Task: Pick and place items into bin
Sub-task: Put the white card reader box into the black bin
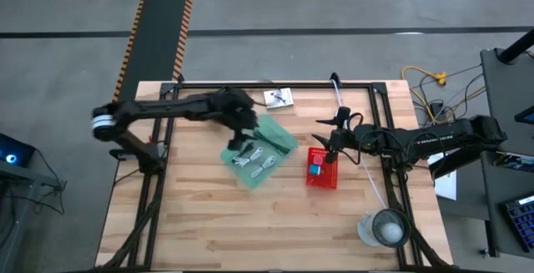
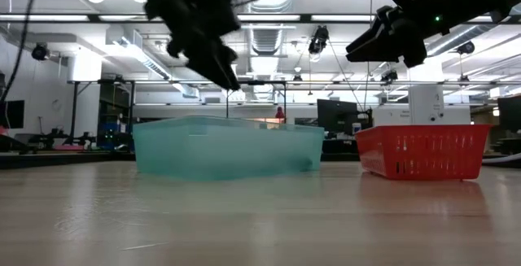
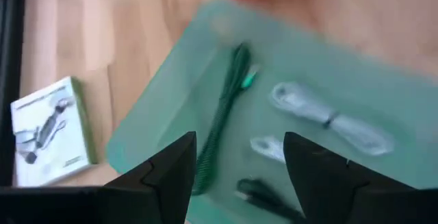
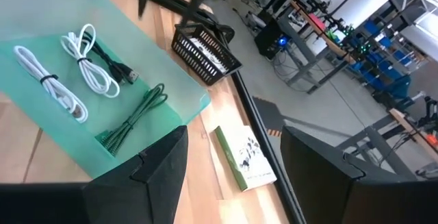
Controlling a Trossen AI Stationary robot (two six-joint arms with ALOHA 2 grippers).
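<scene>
A translucent green bin stands mid-table and holds two white coiled cables, a green cable and a black cable. My left gripper hovers open and empty above the bin's far-left part. A flat white printed packet lies on the table beyond the bin. A red basket to the bin's right holds a small blue object. My right gripper hangs open and empty over the basket's far edge, high above it in the low view.
A clear cup stands near the table's near-right corner, with a thin white rod running toward it. A black basket sits on the table near its far-left corner. Bare wood lies along the near and left sides.
</scene>
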